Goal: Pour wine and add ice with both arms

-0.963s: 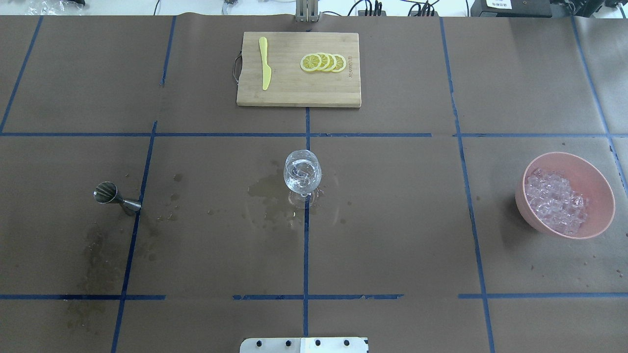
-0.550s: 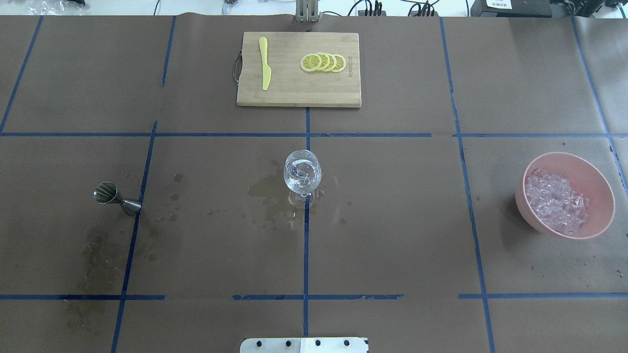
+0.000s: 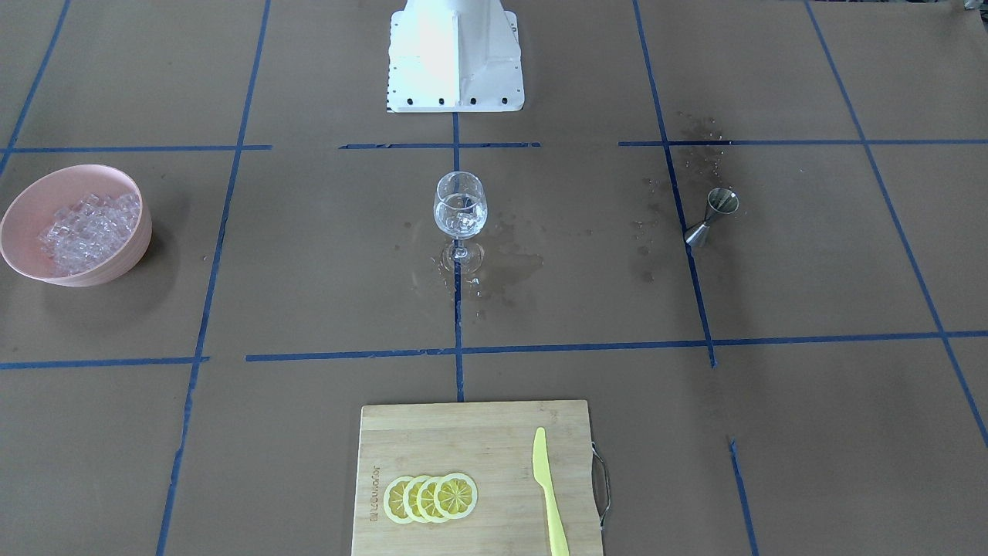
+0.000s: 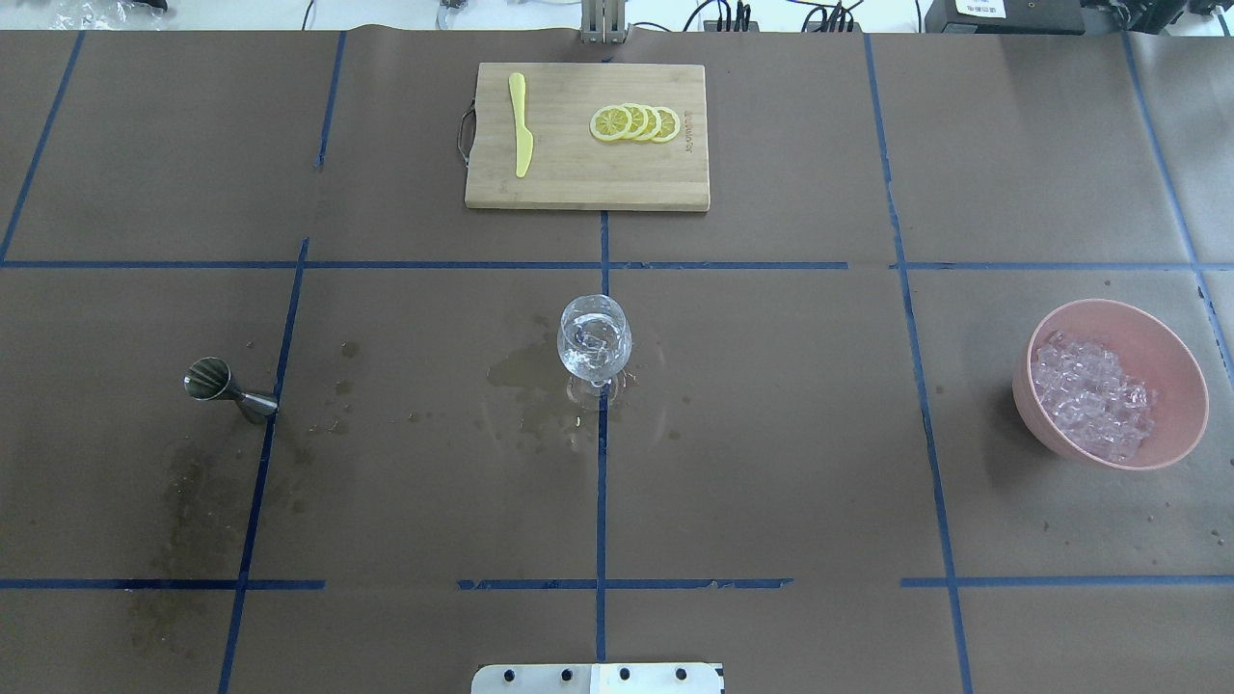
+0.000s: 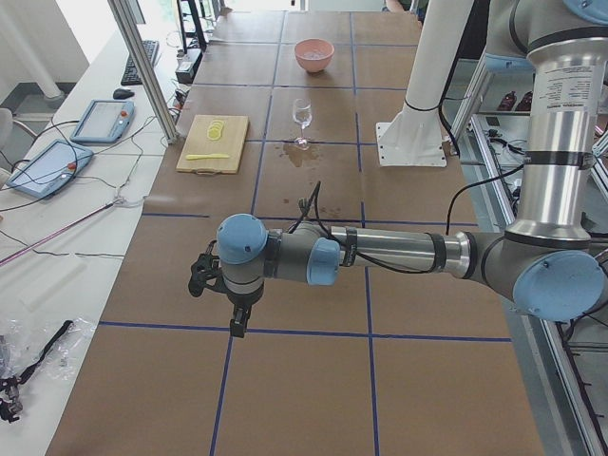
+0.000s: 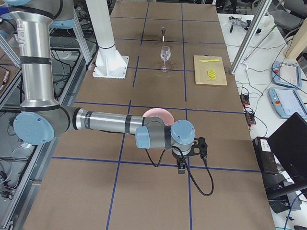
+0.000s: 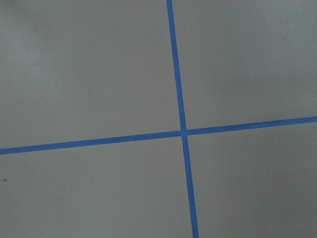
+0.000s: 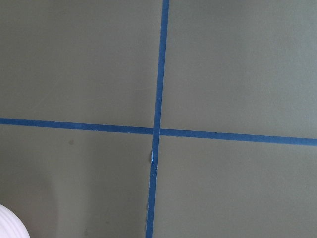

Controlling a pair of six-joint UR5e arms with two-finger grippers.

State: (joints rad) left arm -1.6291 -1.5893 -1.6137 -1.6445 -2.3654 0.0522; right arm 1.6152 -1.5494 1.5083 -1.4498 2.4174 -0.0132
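Brown paper desk. Centre: wine glass [image 4: 595, 337] holding the wine [image 3: 460, 220] and cubes, wet stains [image 4: 525, 378] at its foot. Ice [image 4: 1089, 400] in pink bowl [image 4: 1171, 347] near right edge; jigger [image 4: 227, 390] near left edge; cutting board [image 4: 578, 178] at far edge. Left gripper [image 5: 237, 323] and right gripper [image 6: 181, 166] hang beyond these, over the desk's ends. Whether their fingers are apart or together cannot be told.

We see bright, even light coming from above onto the brown paper-covered table [image 4: 771, 434]. Shadows are soft. A faint dark patch lies just beside the round pink bowl [image 4: 1162, 347]. The small clear ice cubes [image 4: 1089, 400] inside it sparkle, and the clear stemmed wine glass [image 4: 595, 337] has tiny white glints. The white base block [image 3: 455, 54] glares almost pure white. Both wrist views look grey and a little soft to us, with darker corners.
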